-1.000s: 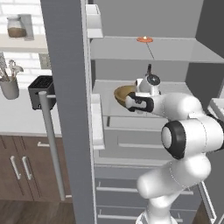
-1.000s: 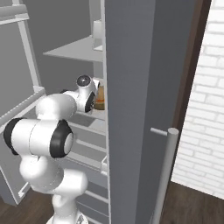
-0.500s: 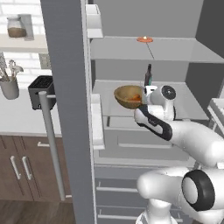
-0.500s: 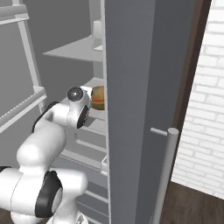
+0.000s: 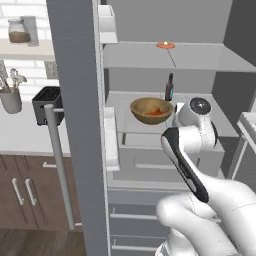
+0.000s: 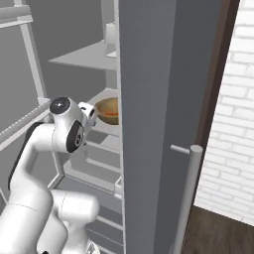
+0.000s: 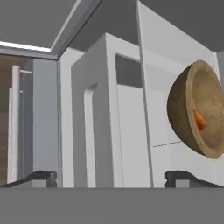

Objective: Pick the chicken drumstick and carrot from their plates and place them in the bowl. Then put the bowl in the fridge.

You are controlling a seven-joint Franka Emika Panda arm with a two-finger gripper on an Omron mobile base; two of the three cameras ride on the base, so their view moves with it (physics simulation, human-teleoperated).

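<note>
**A:** Where does the bowl (image 5: 151, 110) sit?

**B:** On a pale shelf (image 5: 220, 125) in the middle of the open fridge (image 5: 165, 65), toward the left part of that shelf. In the left base view it stands upright, just in front of and to the left of a small dark bottle (image 5: 169, 88). From the right base view the same bowl (image 6: 108, 111) peeks out past the edge of the grey fridge door (image 6: 158, 99).

**A:** And the food?

**B:** Orange pieces (image 5: 157, 112) lie inside the bowl. The hand view shows an orange lump (image 7: 199, 119) against the inner wall (the view is rolled, so the bowl (image 7: 194, 109) looks tipped on its side there). I can't tell drumstick from carrot in any of these.

**A:** The gripper?

**B:** The gripper (image 7: 113, 177) has its two dark fingertips (image 7: 41, 177) spread wide at the bottom of the hand view, with nothing between them. The bowl is off to one side, apart from both tips. In the left base view the hand (image 5: 182, 112) is just to the right of the bowl, near its rim.

**A:** Anything else nearby?

**B:** A small orange item (image 5: 165, 45) rests on the shelf above. Left of the fridge, a counter (image 5: 20, 125) carries a black toaster (image 5: 46, 102) and a grey utensil holder (image 5: 10, 97).
</note>
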